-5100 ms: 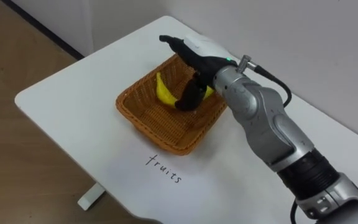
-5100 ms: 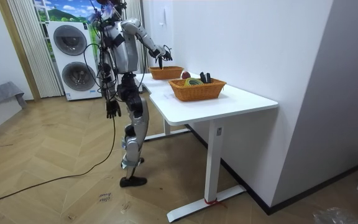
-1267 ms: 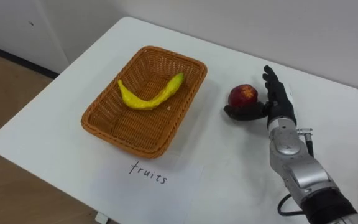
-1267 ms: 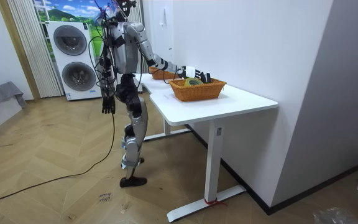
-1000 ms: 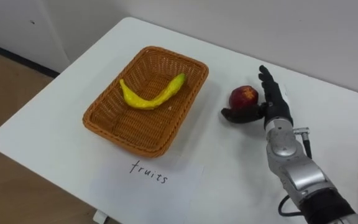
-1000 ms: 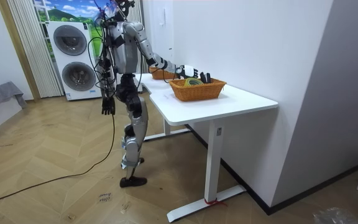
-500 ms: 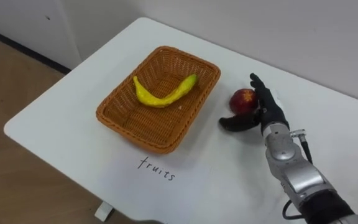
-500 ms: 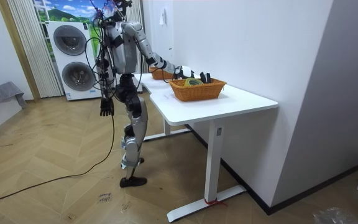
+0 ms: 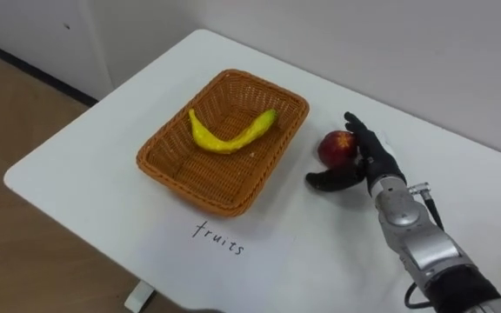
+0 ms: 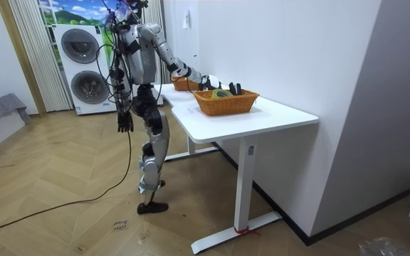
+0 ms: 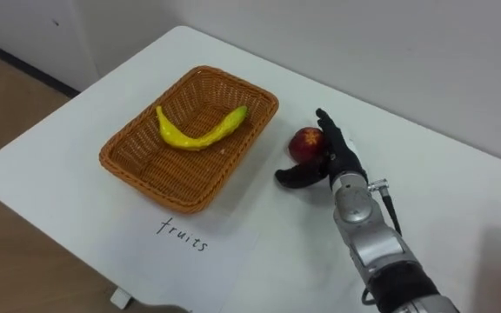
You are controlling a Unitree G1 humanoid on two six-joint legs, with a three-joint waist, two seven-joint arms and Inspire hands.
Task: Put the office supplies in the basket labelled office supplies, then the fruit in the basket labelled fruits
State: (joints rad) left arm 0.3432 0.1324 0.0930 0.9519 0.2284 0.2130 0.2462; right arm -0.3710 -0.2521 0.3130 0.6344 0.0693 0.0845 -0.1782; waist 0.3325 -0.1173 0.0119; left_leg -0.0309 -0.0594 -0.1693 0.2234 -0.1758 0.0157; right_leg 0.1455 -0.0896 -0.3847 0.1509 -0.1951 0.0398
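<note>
Table edge cutting across lower left; bare top around the paper sheet. Centre right, right hand spread open, clasping nothing: thumb stretched below the apple, fingers against its right side. Apple on the table just right of the basket, banana inside.

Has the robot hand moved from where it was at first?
Yes. The right robot hand was over the basket before. Now it is off to the basket's right, open against the apple on the table.
</note>
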